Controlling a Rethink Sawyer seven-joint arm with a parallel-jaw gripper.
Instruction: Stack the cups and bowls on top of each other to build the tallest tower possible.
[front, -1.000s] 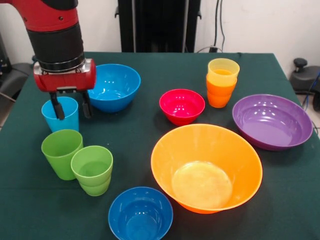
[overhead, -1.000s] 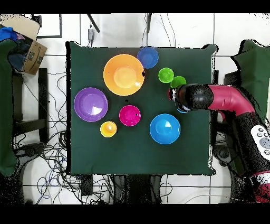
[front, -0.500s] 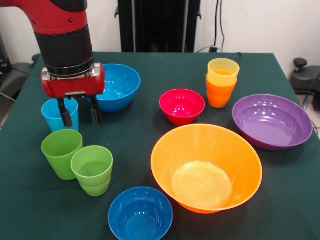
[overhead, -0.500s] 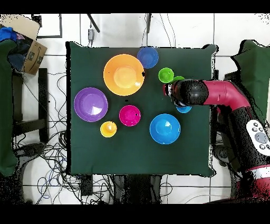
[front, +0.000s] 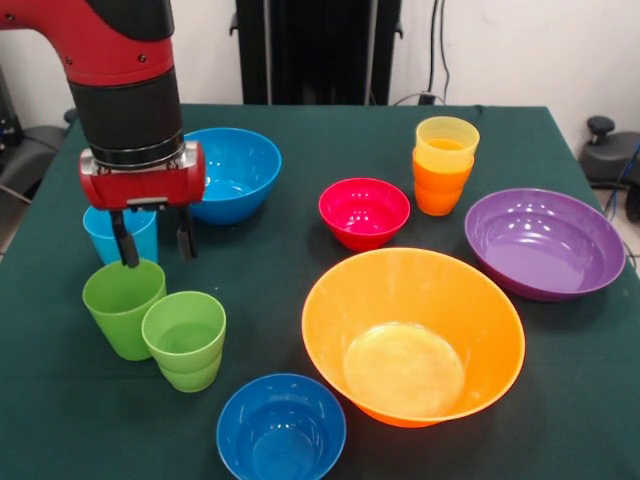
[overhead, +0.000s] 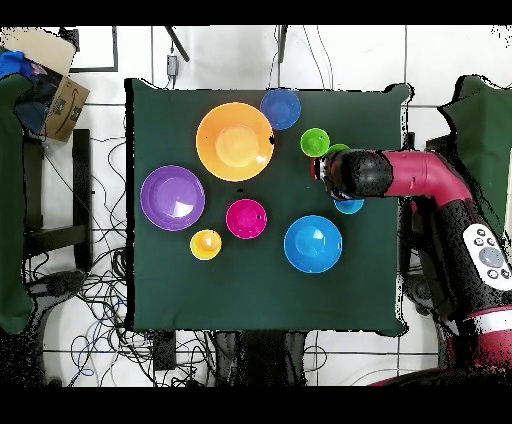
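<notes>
So I've got the gripper (front: 154, 243) spread wide and empty, hanging over the back rim of a green cup (front: 123, 306), blue cup (front: 118, 232) behind it. Over right, yellow cup (front: 446, 146) sits nested in the orange cup (front: 438, 188).

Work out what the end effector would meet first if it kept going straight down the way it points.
Probably the plain lime green cup: the open end effector points down with one fingertip at that cup's far rim. Depth is unclear; it could land on the table just behind.
</notes>
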